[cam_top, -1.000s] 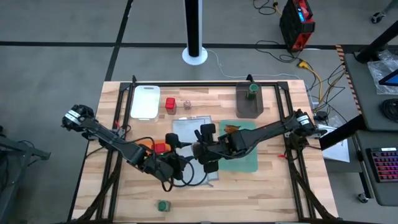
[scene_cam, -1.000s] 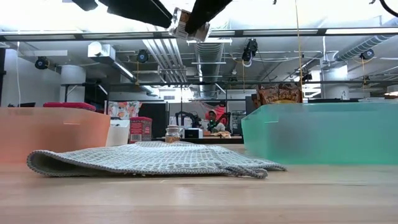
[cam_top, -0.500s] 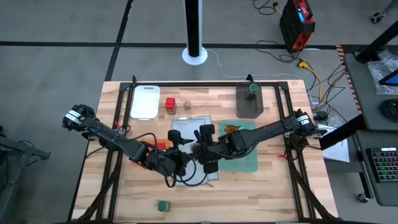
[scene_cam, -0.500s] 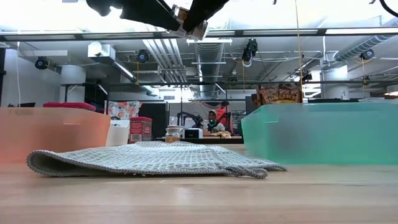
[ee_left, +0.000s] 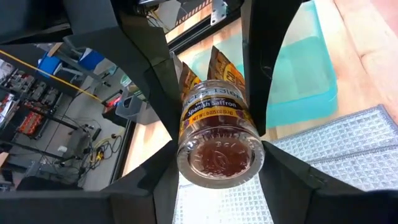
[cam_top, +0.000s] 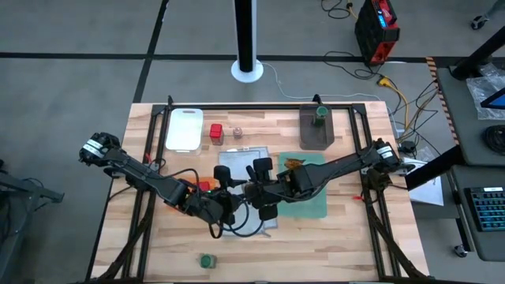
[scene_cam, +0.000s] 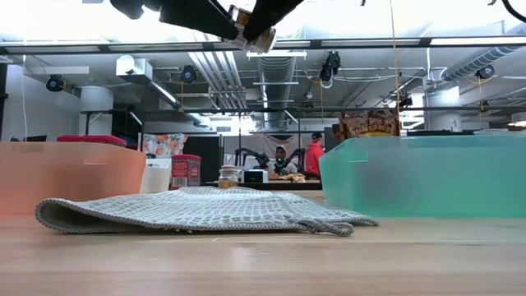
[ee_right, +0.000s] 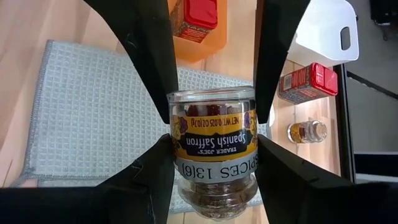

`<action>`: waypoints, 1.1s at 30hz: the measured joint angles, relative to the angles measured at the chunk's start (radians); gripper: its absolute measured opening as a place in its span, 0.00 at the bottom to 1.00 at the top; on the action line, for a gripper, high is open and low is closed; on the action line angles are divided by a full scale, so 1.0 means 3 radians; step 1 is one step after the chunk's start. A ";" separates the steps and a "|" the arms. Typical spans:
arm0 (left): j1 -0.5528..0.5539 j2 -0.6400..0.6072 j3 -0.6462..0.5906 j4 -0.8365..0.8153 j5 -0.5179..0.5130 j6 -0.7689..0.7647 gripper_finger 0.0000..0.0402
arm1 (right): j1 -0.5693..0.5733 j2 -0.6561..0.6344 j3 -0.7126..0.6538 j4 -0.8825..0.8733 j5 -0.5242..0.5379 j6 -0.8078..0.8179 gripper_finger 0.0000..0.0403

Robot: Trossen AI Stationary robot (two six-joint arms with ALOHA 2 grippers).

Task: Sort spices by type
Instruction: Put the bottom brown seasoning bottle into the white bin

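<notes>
A clear spice jar with a yellow and purple saffron label [ee_right: 214, 140] hangs tilted in the air above the grey cloth [cam_top: 241, 164], between both grippers. My left gripper [ee_left: 219, 186] stands at its base and my right gripper [ee_right: 214, 177] at its other end; in the high view the two meet at mid-table [cam_top: 241, 196]. A second clear shaker [cam_top: 237, 132] and a red box [cam_top: 216, 132] stand at the far side. Another red box [cam_top: 203, 187] sits in the orange bin. One green-topped jar [cam_top: 320, 112] is in the dark bin, the other [cam_top: 206, 259] near the front edge. A shiny packet [cam_top: 293, 163] lies in the green bin. My left gripper has its two fingers [ee_left: 155, 186] against opposite sides of the jar's base end [ee_left: 221, 158], coming slanted down from the table's left, along the jar's length. The jar is lifted clear and is tilted. My right gripper pinches the jar's other end [ee_right: 214, 186] between its two fingers [ee_right: 152, 171], slanted steeply down from the table's right. The label reads upside down in its view.
A white bin stands at the far left and the dark grey bin [cam_top: 316, 134] at the far right. The green bin stands right of the grey cloth. Black cables [cam_top: 237, 225] trail under the arms. People sit in the room beyond.
My left gripper has closed on the jar, and its fingers now stand at the jar's base. My right gripper has kept the jar still in the air.
</notes>
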 joint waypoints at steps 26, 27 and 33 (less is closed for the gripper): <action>-0.0153 -0.0249 -0.0717 0.1446 -0.0217 0.0233 0.42 | 0.0000 -0.0593 -0.0266 -0.0363 0.0010 0.0272 0.73; -0.0185 -0.0287 -0.0793 0.1659 -0.0215 0.0359 0.42 | 0.0000 -0.0710 -0.0403 -0.0221 0.0012 0.0270 0.72; -0.0322 -0.0483 -0.1302 0.3198 0.0313 0.1024 0.42 | 0.0011 -0.1435 -0.1802 0.1863 0.0003 -0.0023 0.67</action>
